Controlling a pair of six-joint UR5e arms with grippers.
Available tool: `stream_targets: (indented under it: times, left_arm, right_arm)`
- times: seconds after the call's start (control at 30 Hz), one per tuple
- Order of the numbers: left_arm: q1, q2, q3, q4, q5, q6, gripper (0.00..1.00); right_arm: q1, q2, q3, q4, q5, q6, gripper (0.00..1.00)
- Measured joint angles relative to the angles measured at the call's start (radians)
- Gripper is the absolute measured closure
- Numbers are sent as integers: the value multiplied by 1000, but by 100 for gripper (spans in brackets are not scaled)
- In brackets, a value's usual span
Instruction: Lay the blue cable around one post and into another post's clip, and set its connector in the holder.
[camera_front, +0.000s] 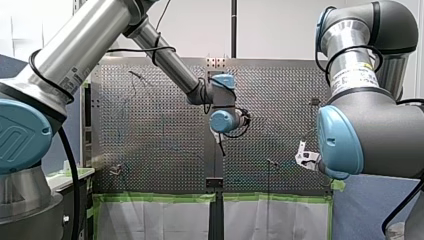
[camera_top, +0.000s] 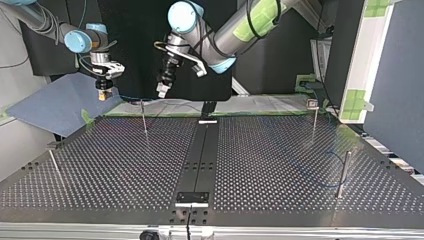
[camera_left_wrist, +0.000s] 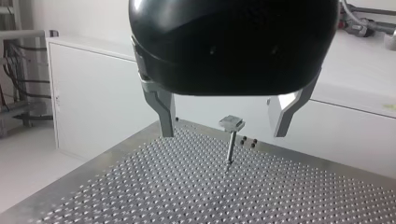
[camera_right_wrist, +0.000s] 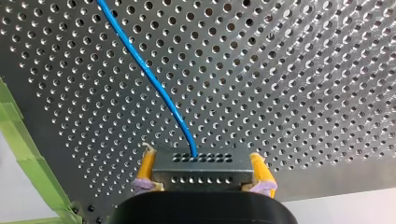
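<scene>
The cable (camera_right_wrist: 154, 79) is blue, the perforated table (camera_right_wrist: 303, 70) silver, tape (camera_right_wrist: 21, 140) green.

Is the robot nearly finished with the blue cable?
Not nearly. Grabbing is done: my right gripper is shut on the connector, blue cable trailing from it. My left gripper is open, facing a clip post with no cable in it. Routing and seating remain.

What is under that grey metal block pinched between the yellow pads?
The perforated metal table, with a thin blue cable running from the grey holed block over it. The spot straight beneath is hidden by the block.
</scene>
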Motion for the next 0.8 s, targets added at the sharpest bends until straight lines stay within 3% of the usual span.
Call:
stream_targets:
  times: [0.23,0.8]
  left_arm:
    - [-5,-72,8,51,-11,-1,1]
    - [25,-252,15,49,-76,15,1]
  right_arm:
    - [0,0,0,-3,0,3,100]
    - [0,0,0,-2,0,4,100]
